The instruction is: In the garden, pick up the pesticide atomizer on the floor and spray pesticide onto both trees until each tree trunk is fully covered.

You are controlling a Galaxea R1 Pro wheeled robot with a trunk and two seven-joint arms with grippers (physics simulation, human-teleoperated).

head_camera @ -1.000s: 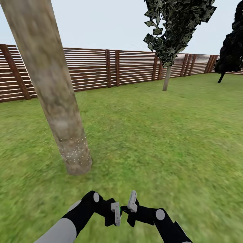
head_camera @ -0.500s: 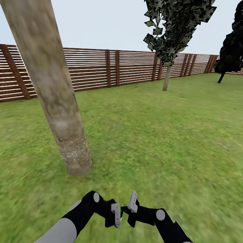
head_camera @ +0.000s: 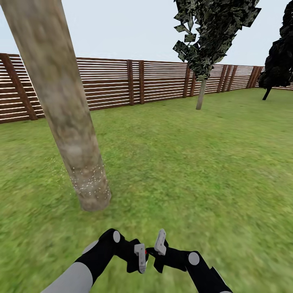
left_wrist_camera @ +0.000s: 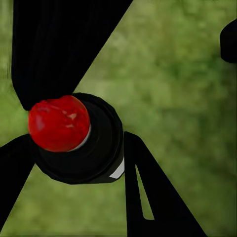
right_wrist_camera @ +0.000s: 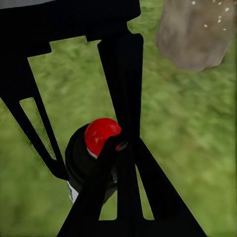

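Low in front of the robot, the two black arms meet over the grass, and between them sits the small black pesticide atomizer with its round red cap [left_wrist_camera: 58, 123]. The left gripper [head_camera: 139, 256] has its black fingers [left_wrist_camera: 148, 192] pressed against the atomizer's dark body from both sides, clamped on it. The right gripper [head_camera: 159, 246] is right beside it, one black finger [right_wrist_camera: 121, 148] lying across the red cap; whether that gripper is closed or merely resting there I cannot tell.

Just ahead and to the left stands the nearer thick, pale beige-grey tree trunk [head_camera: 65, 114], leaning a little in the head view, rising out of the green lawn [head_camera: 195, 162]. A band of small white specks dots its bark near the base [head_camera: 90, 179], and a few more hang in the air just beside it. The speckled base also shows from the right wrist.

Well beyond, near the brown slatted wooden fence [head_camera: 110, 83], is the second tree with a slim pale trunk [head_camera: 200, 95] and a blocky mottled green crown. A near-black conifer [head_camera: 278, 61] stands by the fence at far right.
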